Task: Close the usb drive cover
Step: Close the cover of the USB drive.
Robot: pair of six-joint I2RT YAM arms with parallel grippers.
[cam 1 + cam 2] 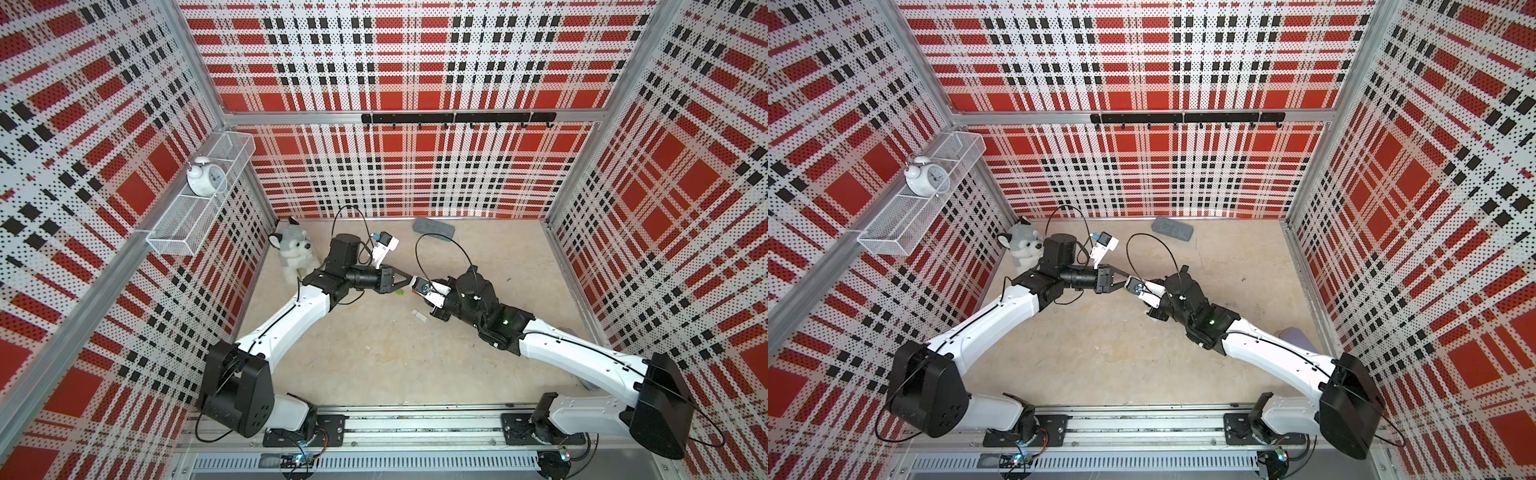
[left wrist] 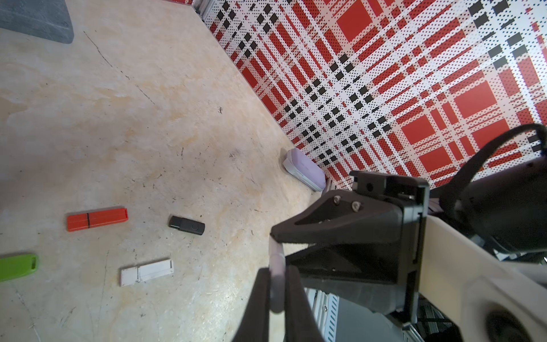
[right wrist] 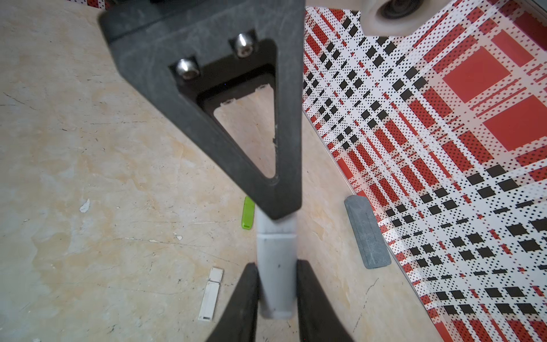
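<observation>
Above mid-table, left gripper [image 2: 277,269] pinches the cover [image 3: 276,225], right gripper [image 3: 276,263] clamps the usb drive [image 3: 276,248]; seating the cover seems the step in hand, and next needs a straight, aligned push.

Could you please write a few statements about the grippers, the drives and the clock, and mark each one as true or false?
1. The left gripper and the right gripper both grip one pale drive. True.
2. The green drive is in the left gripper. False: it lies on the table.
3. The clock stands on the table. False: it stands in the wire basket on the wall.
4. An orange drive lies on the table. True.
</observation>
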